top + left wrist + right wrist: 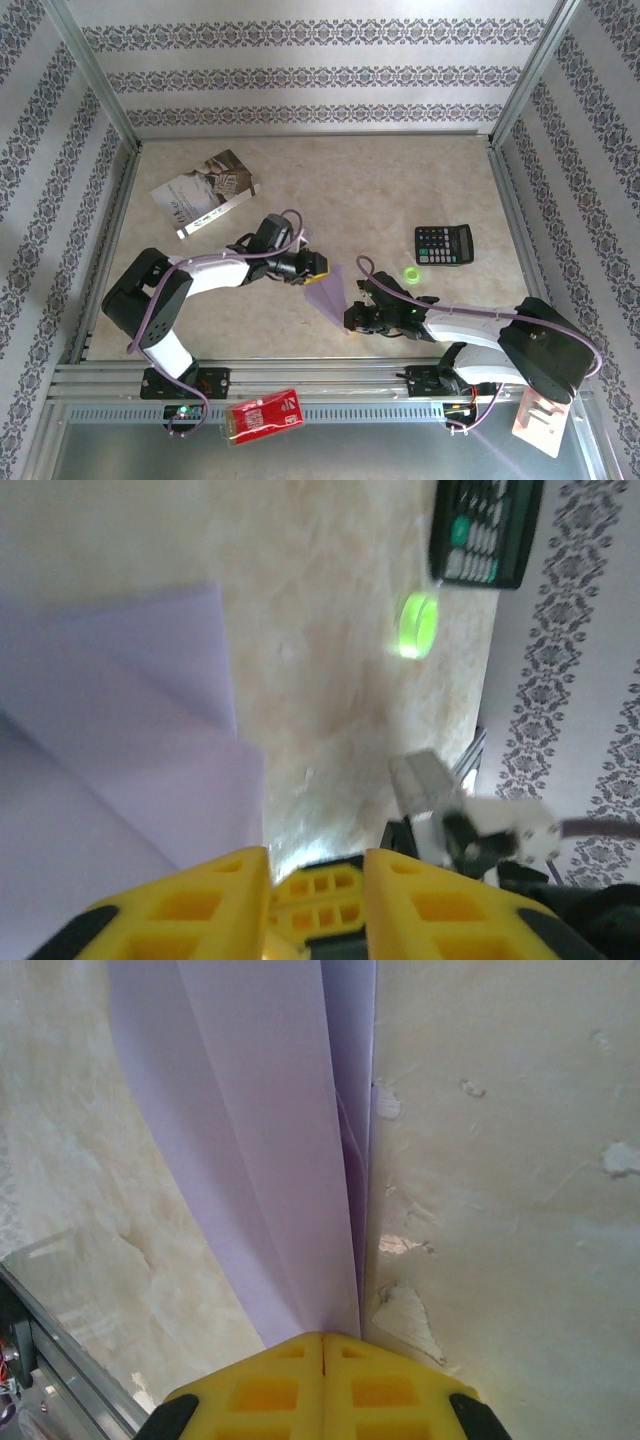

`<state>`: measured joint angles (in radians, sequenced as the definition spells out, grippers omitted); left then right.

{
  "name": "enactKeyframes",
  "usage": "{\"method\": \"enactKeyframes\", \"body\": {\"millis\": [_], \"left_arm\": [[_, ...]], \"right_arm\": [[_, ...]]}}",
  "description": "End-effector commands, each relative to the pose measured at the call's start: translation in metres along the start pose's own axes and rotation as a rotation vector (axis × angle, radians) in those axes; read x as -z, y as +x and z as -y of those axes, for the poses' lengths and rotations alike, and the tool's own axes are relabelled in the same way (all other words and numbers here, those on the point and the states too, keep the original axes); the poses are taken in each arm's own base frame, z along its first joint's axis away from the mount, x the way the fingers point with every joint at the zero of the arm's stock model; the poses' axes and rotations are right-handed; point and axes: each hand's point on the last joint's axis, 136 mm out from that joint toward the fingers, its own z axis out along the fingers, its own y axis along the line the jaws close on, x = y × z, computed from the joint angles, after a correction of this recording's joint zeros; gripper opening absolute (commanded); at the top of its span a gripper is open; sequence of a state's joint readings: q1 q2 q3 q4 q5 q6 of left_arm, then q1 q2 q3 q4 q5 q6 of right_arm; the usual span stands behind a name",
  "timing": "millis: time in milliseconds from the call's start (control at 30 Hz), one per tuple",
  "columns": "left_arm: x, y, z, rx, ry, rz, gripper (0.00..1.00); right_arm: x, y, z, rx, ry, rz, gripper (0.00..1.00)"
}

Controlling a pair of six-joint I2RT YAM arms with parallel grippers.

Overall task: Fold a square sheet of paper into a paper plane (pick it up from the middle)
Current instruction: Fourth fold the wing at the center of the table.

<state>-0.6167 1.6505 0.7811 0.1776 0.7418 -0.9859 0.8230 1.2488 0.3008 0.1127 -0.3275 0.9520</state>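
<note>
Your right fingers [322, 1345], at the lilac paper's [330, 295] four o'clock, clamp its fold; left fingers [245, 880], at eleven, stand slightly apart, empty. Tug and you may tear it.

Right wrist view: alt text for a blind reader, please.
The right gripper, yellow fingers shut, pinches the near end of a folded lilac paper that runs up the frame in long creased layers. Beneath is a beige marbled table, with a metal rail at lower left.
</note>
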Motion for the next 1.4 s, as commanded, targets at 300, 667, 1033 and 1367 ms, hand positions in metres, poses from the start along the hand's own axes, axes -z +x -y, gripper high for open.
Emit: {"method": "enactKeyframes", "body": {"millis": [300,667,1033,1367], "left_arm": [[-0.044,0.047,-0.003,0.060,0.015,-0.101,0.07],[-0.053,0.062,-0.027,0.079,-0.050,-0.132,0.05],[-0.058,0.066,-0.048,0.067,-0.122,-0.150,0.05],[-0.050,0.054,-0.060,0.052,-0.181,-0.126,0.05]], "right_arm": [[-0.002,0.034,0.065,-0.082,0.246,-0.090,0.00],[-0.002,0.032,0.064,-0.096,0.263,-0.097,0.00],[-0.001,0.037,0.071,-0.117,0.296,-0.122,0.00],[0.004,0.047,0.082,-0.129,0.369,-0.172,0.00]]}}
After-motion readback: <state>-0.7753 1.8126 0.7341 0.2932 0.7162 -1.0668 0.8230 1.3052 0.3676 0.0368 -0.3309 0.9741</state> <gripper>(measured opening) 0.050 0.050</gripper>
